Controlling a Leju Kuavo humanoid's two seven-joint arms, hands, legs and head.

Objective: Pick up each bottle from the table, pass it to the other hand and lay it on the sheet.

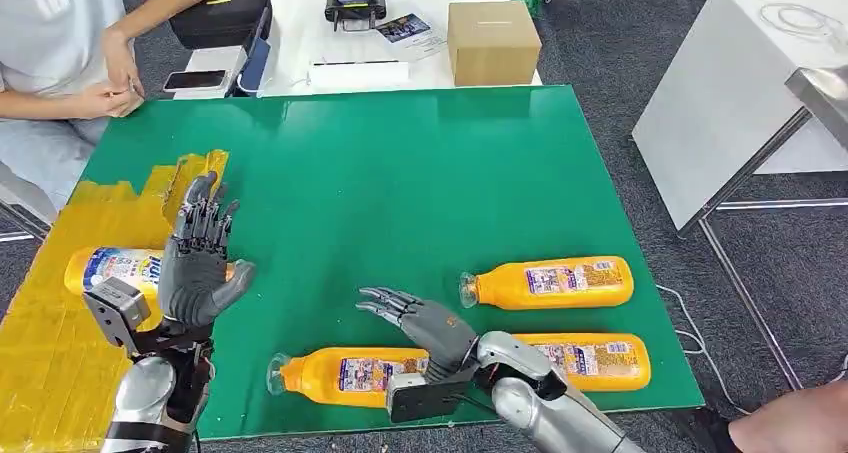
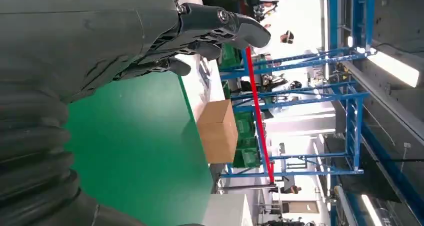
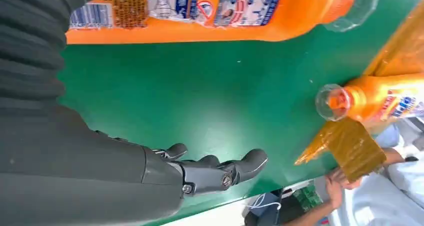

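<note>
Three orange bottles lie on the green mat [image 1: 400, 173]: one near the front edge [image 1: 345, 373], one further right [image 1: 550, 283], and one at the front right [image 1: 590, 361]. Another bottle [image 1: 110, 268] lies on the yellow sheet [image 1: 60, 333] at the left, partly hidden by my left hand [image 1: 200, 263]. That hand is raised with its fingers apart and holds nothing; its fingers [image 2: 200, 31] show over the mat. My right hand [image 1: 420, 318] hovers open just above the front bottle [image 3: 200, 16], fingers spread toward the left. The right wrist view also shows the sheet's bottle [image 3: 380, 99].
A person [image 1: 60, 63] sits at the far left corner with hands by the mat's edge. Behind the mat a white table holds a cardboard box [image 1: 492, 41], a black case [image 1: 220, 13], a phone [image 1: 195, 79] and a controller [image 1: 355, 10]. Another white table [image 1: 740, 83] stands to the right.
</note>
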